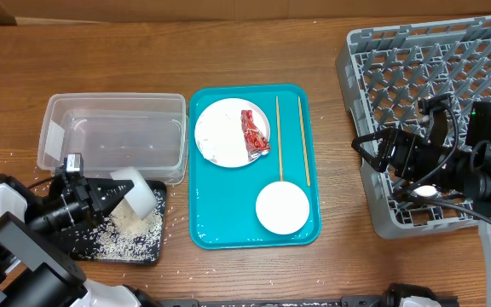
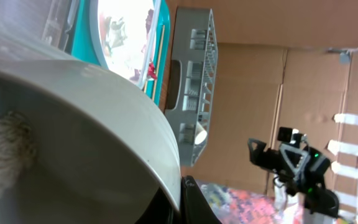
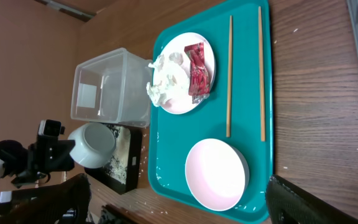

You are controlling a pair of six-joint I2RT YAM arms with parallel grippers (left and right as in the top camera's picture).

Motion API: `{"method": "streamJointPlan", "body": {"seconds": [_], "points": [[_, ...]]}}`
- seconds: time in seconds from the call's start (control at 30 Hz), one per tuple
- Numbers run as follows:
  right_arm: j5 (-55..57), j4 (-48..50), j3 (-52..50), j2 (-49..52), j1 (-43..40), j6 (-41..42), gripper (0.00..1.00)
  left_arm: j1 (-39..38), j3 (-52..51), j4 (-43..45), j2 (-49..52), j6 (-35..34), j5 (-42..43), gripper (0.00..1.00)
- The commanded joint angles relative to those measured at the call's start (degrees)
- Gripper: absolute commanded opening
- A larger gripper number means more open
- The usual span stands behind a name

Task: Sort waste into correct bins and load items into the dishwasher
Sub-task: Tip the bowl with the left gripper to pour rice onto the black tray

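So where this stands: early days, I'd say. The left hand (image 1: 113, 198) is pinching the small white bowl (image 1: 136, 196) by its rim and has it tipped on its side over the black tray (image 1: 81, 252), just in front of the clear tub (image 1: 116, 97). A good heap of rice grains (image 1: 130, 232) is already in that tray. The left wrist view shows a little clump clinging inside the bowl, and a few strays are scattered on the worktop (image 1: 254, 43) around it. So the rice is mostly binned but not quite finished. Everything else looks untouched. The white plate (image 1: 220, 136) sits at the back of the teal tray (image 1: 228, 213) with the red wrapper (image 1: 253, 130) and tissue wad (image 3: 165, 78) both still on it. The two chopsticks (image 1: 279, 136) lie side by side next to it, and the pink bowl (image 1: 282, 207) is at the tray's front. The right hand (image 1: 370, 153) hangs at the left edge of the dish rack (image 1: 450, 60), fingers spread wide and holding nothing. I can make out a white item already in the rack, and the tub looks empty. My guess at what's left: bin both bits of rubbish, then rack all four dish items.
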Motion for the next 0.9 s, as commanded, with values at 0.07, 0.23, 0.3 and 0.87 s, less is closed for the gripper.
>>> {"method": "streamJointPlan", "body": {"seconds": [0.07,0.23,0.3,0.87], "points": [[-0.04,0.24,1.09,-0.17,0.31,0.17,0.91,0.63,-0.33,-3.06,-0.22,3.32,1.53,0.04],[-0.07,0.17,1.09,-0.17,0.31,0.17,0.92,0.66,-0.35,-4.70,-0.22,1.20,-0.46,0.04],[-0.04,-0.02,1.09,-0.17,0.31,0.17,0.92,0.59,-0.46,-4.70,-0.94,5.66,1.07,0.04],[-0.07,-0.07,1.09,-0.17,0.31,0.17,0.92,0.26,-0.87,-5.16,-4.44,6.73,1.53,0.04]]}}
